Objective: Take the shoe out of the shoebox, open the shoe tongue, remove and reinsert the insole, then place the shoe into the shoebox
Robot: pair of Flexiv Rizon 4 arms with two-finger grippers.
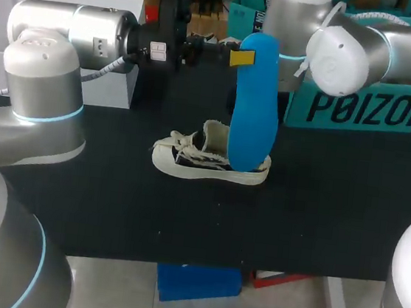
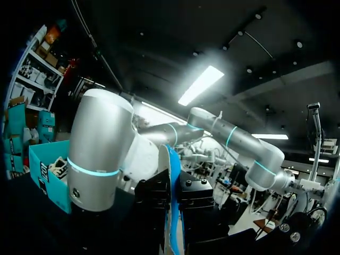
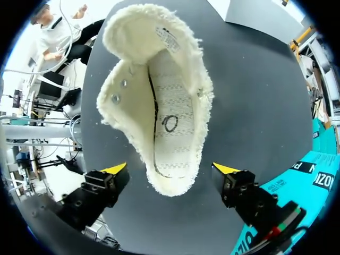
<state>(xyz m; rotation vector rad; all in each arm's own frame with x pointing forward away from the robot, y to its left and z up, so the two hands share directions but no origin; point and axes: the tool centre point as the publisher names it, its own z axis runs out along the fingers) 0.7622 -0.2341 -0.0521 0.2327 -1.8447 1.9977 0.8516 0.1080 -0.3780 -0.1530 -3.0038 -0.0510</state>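
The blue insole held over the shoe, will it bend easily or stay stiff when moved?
Probably thin and flexible: the blue insole looks narrow edge-on between the fingers of the left gripper. It hangs nearly straight from one end, so it is likely light and somewhat springy, not limp.

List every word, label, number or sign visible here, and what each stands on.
shoebox: big dark block letters on its teal side, a brand name, not quoted.
shoe: small printed tag on the fleecy lining, too small to read; a dark ring mark on the footbed.
left arm: white label near the wrist, too small to read.
insole: no print visible.
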